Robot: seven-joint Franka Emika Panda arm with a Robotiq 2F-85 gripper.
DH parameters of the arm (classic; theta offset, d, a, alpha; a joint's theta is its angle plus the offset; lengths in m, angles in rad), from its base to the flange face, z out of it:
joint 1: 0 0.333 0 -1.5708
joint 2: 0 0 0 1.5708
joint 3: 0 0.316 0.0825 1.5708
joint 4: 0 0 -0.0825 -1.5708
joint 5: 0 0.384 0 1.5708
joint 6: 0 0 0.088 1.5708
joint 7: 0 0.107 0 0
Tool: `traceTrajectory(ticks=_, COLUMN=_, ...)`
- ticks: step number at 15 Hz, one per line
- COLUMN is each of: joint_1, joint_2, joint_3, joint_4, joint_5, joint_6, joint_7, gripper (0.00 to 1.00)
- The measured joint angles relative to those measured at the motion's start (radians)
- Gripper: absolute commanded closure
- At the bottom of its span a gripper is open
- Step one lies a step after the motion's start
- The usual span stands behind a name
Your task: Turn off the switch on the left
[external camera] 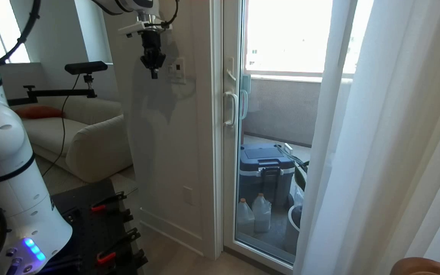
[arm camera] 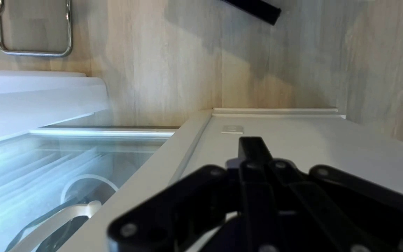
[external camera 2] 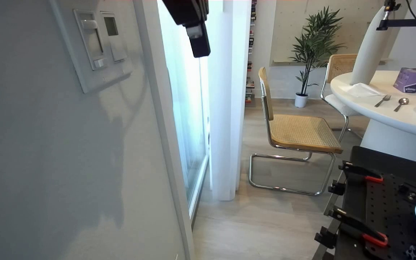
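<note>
1. One gripper (external camera: 154,72), upper left of centre in an exterior view: jaws together, apart from one wall plate (external camera 2: 89,80).
2. The wall plate, upper left in an exterior view, bears the left switch (external camera 2: 91,39) and, beside it, one screened unit (external camera 2: 115,40).
3. Two jugs (external camera: 261,214), lower centre of an exterior view, behind one glass door (external camera: 230,183).
4. Two chairs (external camera 2: 303,131), right half of an exterior view.

The smooth white arm (external camera: 0,139) carries black cables (external camera: 22,38), blue lights (external camera: 34,249) and a black end effector (external camera: 154,73) with round screws (arm camera: 129,229).
</note>
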Motion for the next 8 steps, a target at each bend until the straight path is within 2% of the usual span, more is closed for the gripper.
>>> traceTrajectory(ticks=5, joint_1=-0.035, joint_2=-0.116, joint_3=-0.049, joint_4=-0.036, joint_5=0.094, joint_6=-0.04, joint_7=-0.158, gripper=1.0)
traceTrajectory(ticks=6, joint_1=-0.044, joint_2=-0.151, joint_3=-0.064, joint_4=-0.054, joint_5=0.108, joint_6=-0.045, joint_7=-0.203, gripper=0.74)
traceTrajectory(ticks=7, joint_1=-0.052, joint_2=-0.186, joint_3=-0.08, joint_4=-0.074, joint_5=0.119, joint_6=-0.051, joint_7=-0.247, gripper=0.73)
traceTrajectory(ticks=8, joint_1=-0.06, joint_2=-0.224, joint_3=-0.098, joint_4=-0.096, joint_5=0.125, joint_6=-0.064, joint_7=-0.292, gripper=0.66)
